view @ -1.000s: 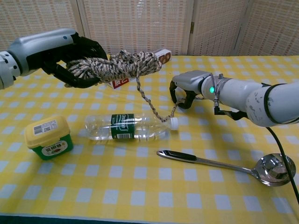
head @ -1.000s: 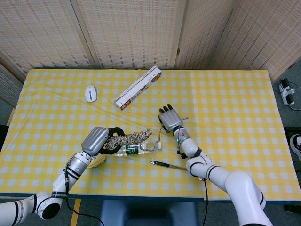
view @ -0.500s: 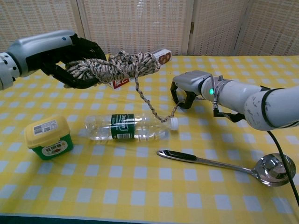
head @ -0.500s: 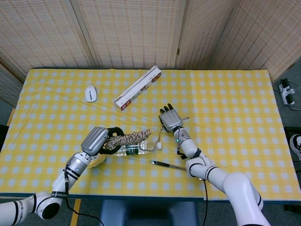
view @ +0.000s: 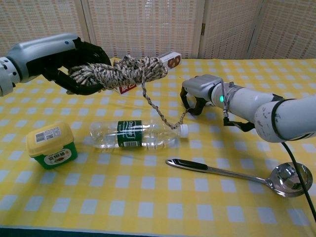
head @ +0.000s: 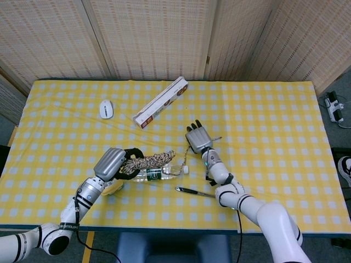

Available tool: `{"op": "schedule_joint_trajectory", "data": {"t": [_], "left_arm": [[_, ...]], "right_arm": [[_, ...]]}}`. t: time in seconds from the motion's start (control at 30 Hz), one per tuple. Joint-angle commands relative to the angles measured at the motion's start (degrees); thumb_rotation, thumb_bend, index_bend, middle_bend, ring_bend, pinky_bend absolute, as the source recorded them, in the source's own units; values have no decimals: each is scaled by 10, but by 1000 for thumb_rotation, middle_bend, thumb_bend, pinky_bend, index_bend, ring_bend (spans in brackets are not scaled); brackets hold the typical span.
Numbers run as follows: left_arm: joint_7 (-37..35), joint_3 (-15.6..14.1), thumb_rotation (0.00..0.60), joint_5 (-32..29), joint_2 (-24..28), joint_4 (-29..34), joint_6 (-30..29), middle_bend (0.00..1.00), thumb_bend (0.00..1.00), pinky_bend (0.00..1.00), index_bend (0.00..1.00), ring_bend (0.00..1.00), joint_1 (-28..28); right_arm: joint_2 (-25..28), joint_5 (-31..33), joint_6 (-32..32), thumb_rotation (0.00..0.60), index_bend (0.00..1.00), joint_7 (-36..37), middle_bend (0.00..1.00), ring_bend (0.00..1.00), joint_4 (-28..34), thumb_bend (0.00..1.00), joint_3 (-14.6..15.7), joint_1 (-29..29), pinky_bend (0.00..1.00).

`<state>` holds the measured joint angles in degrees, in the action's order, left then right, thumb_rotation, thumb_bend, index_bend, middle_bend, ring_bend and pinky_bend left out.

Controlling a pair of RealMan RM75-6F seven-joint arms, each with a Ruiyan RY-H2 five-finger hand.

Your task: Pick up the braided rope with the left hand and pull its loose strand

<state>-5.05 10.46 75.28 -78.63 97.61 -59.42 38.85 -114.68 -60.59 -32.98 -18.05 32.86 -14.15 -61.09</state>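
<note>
**Rope lifted, loose strand held for the pull**

The pull step is judged to be in hand: the pick-up is done, and the strand is not yet drawn taut. The next move is judged to call for the two robot hands being drawn apart, with both grips kept firm so the strand slips from neither.

Nearest the camera in the chest view, a spoon (view: pixel 242 174) is seen lying on the bench (view: pixel 148 207), in front of the water bottle (view: pixel 133 135). A yellow-lidded tub (view: pixel 51 145) stands just left of the bottle.

Above and behind the bottle, the braided rope (view: pixel 118 71) is held clear of the bench by the left robot hand (view: pixel 74 66), whose fingers are wrapped closed around the coil's left end. From the coil the loose strand (view: pixel 160 111) hangs down past the bottle's cap and rises to the right robot hand (view: pixel 197 96), right of the bottle, where its end is pinched between curled fingers.

Farther back, beyond the bottle, a long box (head: pixel 160 102) is seen.
</note>
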Motion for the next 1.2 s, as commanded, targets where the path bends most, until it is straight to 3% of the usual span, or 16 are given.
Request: {"op": "schedule_joint_trajectory", "data": {"t": [0.03,0.4,0.6,0.73,0.87,1.2], "left_arm": [[-2,0,600,0,0,-1,0,701,728,708,725,659,0],[-17,8,600,2,3,-1,-10,701,727,708,724,660,-5],[-40,24,600,-1,9,9,-15,701,727,708,725,659,-3],[-49,32,600,-4,11,15,-14,701,728,708,725,660,0],[-46,36,600,-6,10,24,-4,701,727,708,725,660,9],[41,42,600,-30,-13,43,19,701,727,708,725,660,46]], "right_arm": [[-2,-3,-3,600,581,2,257,136,-3,481,-2,0,0],[-7,-22,-41,600,634,14,301,189,-9,482,-9,9,0],[17,-36,-99,600,649,23,317,209,30,481,-20,25,0],[50,-42,-154,600,661,36,330,223,92,482,-36,43,0],[94,-41,-210,600,675,45,346,241,191,482,-62,62,8],[174,-16,-274,600,709,-21,397,332,418,482,-103,80,157]]}}
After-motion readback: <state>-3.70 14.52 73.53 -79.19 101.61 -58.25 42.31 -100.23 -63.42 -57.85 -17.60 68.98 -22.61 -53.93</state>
